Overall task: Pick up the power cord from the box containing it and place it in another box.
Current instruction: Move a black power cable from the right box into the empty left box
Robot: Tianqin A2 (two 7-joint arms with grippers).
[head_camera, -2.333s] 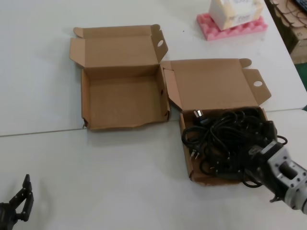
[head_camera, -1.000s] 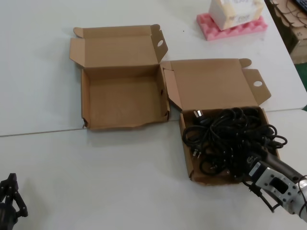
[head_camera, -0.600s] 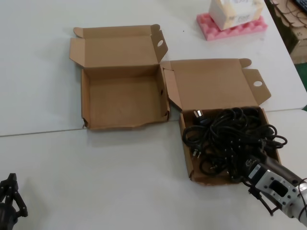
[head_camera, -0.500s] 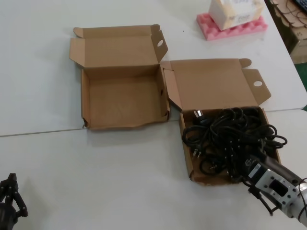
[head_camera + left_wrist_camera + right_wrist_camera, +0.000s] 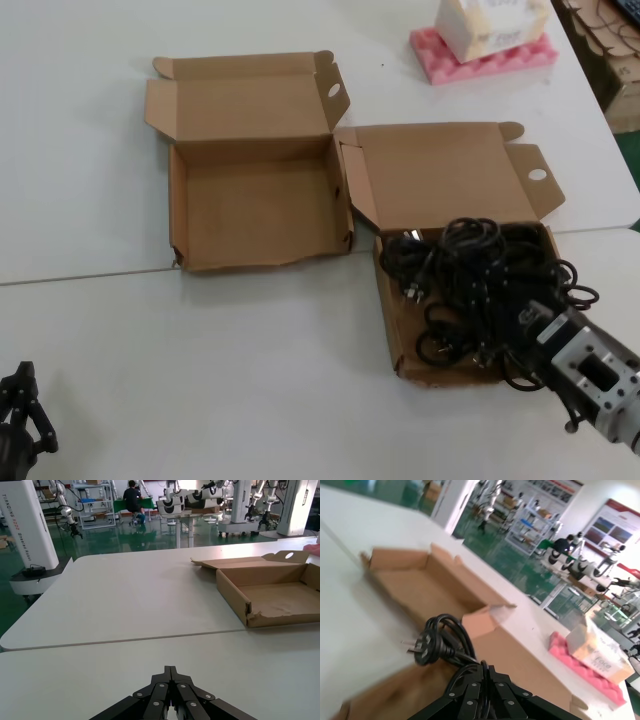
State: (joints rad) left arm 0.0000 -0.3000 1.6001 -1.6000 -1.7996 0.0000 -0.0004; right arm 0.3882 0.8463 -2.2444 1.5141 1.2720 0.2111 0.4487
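One cord [image 5: 460, 290] pinched in closed right end effector [image 5: 532, 322], tangle trailing in box [image 5: 388, 330]. We lift slow, shake loose. Left end effector [image 5: 170, 690] closed, empty, parked low over tabletop [image 5: 250, 370].

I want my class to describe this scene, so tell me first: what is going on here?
The right gripper is shut on the power cord, lifting part of the black tangle out of the squarish cardboard box on the robot's right. A plug hangs free in the right wrist view. The wider box to the left lies open and empty. The left gripper waits, shut, low over the white table.
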